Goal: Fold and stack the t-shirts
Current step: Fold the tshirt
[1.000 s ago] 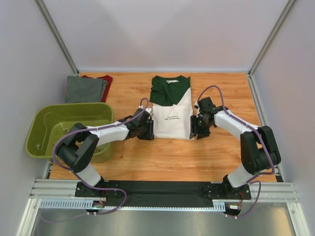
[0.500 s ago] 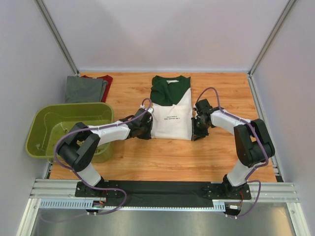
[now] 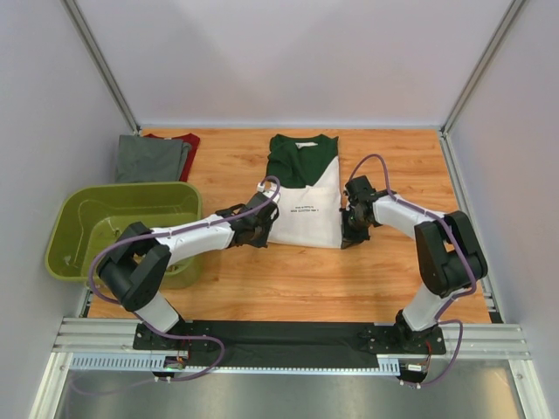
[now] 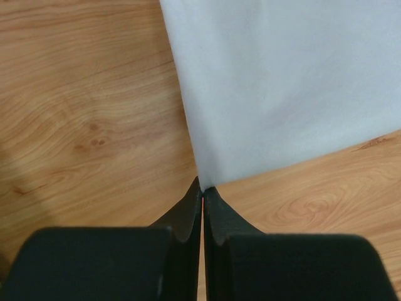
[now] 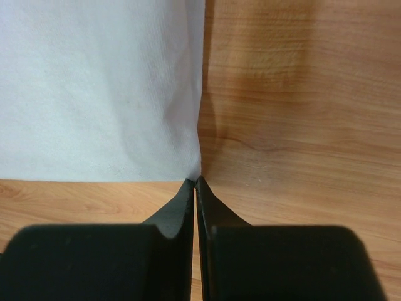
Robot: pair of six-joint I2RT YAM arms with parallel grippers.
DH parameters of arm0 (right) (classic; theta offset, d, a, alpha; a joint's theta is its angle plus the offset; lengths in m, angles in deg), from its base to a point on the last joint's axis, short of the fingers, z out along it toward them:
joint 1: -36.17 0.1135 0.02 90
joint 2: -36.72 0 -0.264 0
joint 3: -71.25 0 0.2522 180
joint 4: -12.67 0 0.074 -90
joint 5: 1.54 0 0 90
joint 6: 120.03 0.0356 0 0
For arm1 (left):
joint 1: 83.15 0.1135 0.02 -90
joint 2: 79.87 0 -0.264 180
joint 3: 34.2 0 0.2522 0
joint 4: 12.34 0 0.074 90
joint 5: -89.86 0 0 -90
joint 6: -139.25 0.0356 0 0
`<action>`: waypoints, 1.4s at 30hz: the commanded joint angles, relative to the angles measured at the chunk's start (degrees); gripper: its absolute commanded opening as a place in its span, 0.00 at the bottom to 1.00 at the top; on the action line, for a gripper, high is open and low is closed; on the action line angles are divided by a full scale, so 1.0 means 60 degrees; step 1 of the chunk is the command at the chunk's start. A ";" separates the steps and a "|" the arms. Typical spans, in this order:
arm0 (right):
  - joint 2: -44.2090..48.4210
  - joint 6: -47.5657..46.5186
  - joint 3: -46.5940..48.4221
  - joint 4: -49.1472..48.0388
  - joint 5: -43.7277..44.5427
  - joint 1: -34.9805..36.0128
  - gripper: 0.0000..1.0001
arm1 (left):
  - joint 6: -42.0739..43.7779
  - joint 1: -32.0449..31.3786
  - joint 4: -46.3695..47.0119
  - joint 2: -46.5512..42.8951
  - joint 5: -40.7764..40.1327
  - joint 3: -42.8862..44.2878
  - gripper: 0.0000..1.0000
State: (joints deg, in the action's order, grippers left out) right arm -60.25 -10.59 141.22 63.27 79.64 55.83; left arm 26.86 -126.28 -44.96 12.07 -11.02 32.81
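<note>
At the centre of the wood-grain table lies a soft white t-shirt with a dark green collar and shoulder panel. It is folded into a flat, narrow rectangle with the collar at the far end and small dark print on the chest. Its white cloth looks smooth and finely knit in both wrist views.

The left gripper sits at the shirt's near left corner. Its 2 black tapered fingers are pressed together with only a hairline slit between them, and the cloth draws to a point right at their tips. The right gripper meets the near right corner the same way, fingers closed to a thin seam on the hem's edge.

Toward the far left corner, a folded grey t-shirt rests on a dark red t-shirt, which peeks out behind it. Nearer, an olive-green plastic basket, rounded and glossy, stands at the table's left edge.
</note>
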 commanded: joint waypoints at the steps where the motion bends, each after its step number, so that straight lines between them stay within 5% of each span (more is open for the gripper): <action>1: 0.0297 -0.0120 0.0081 0.0144 0.1235 -0.0039 0.00 | 0.0480 -0.0032 -0.0783 -0.0352 -0.0781 0.0309 0.00; 21: 0.1630 0.0861 -0.1764 0.0379 -0.0858 -0.0039 0.00 | -0.1248 -0.1057 -0.1164 -0.0909 0.1138 -0.0819 0.00; 33: 0.3299 0.1344 -0.2893 0.0847 -0.0860 -0.0039 0.00 | -0.2609 -0.1805 -0.2247 -0.1743 0.0539 -0.1331 0.00; 42: 0.3710 0.1374 -0.2688 0.1169 -0.0757 -0.0039 0.00 | -0.2362 -0.1805 -0.2555 -0.2448 -0.0077 -0.1259 0.00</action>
State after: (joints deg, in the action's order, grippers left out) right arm -39.73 -2.54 124.01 68.10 73.47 55.87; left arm 12.15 -137.08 -55.75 -1.46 -7.80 24.35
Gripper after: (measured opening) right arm 0.007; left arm 0.006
